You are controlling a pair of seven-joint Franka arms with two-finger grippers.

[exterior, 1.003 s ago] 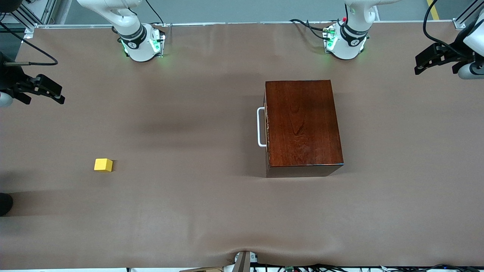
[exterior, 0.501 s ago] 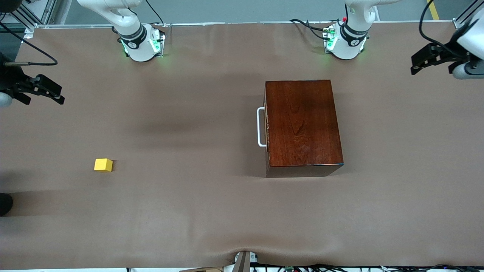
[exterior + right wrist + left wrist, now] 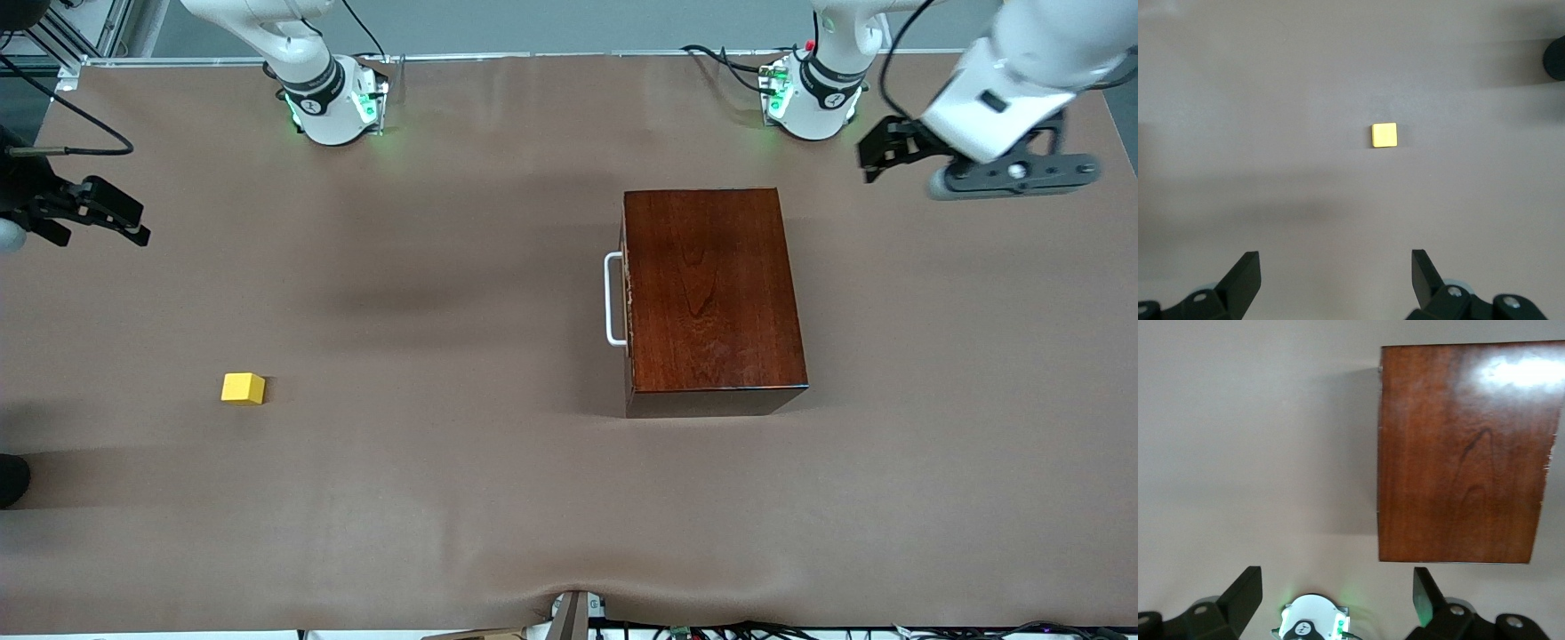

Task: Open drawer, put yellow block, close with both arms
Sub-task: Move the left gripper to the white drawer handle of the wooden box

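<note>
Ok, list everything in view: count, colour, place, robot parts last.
wooden box: one, dark mahogany, on the table toward the left arm's end.
drawer: one, dark-fronted, shut in the box.
handle: one, white, on the drawer front.
yellow block: one, yellow, on the table toward the right arm's end, apart from the box.
table: one, brown cover.
left end effector: one, black, open, over the table beside the box.
right end effector: one, black, open, over the table's edge at its own end.

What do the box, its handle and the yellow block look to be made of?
Box: seemingly wood, glossy dark reddish finish; grain lines and a glare patch show.
Handle: smooth white bar, plastic or painted metal, unclear which.
Yellow block: plain matte yellow, material uncertain.
</note>
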